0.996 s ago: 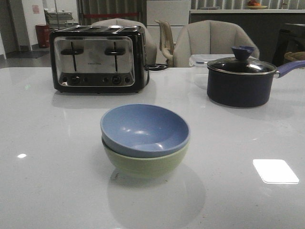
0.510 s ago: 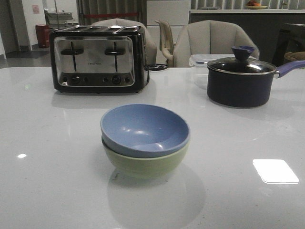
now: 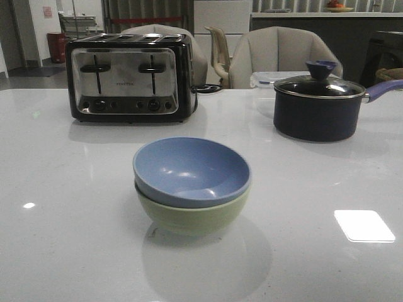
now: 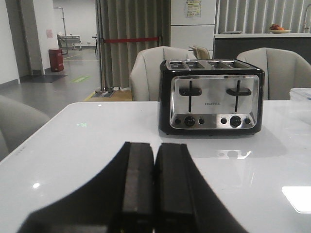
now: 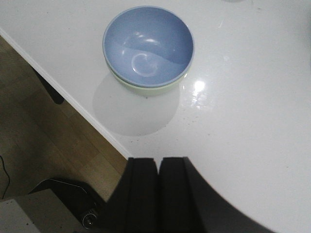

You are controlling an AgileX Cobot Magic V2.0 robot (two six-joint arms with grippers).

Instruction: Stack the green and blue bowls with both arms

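The dusty blue bowl (image 3: pixel 191 168) sits nested inside the pale green bowl (image 3: pixel 192 216) at the middle of the white table, both upright. The stack also shows in the right wrist view, the blue bowl (image 5: pixel 148 46) on top and the green bowl's rim (image 5: pixel 146 90) showing beneath it. My right gripper (image 5: pixel 158 162) is shut and empty, held high over the table's near edge, well apart from the bowls. My left gripper (image 4: pixel 154 148) is shut and empty above the table, facing the toaster. Neither gripper shows in the front view.
A black and chrome toaster (image 3: pixel 126 77) stands at the back left, also in the left wrist view (image 4: pixel 211 97). A dark navy lidded saucepan (image 3: pixel 318 104) stands at the back right. Chairs (image 3: pixel 277 53) stand behind the table. The table edge (image 5: pixel 73 99) and wooden floor show in the right wrist view.
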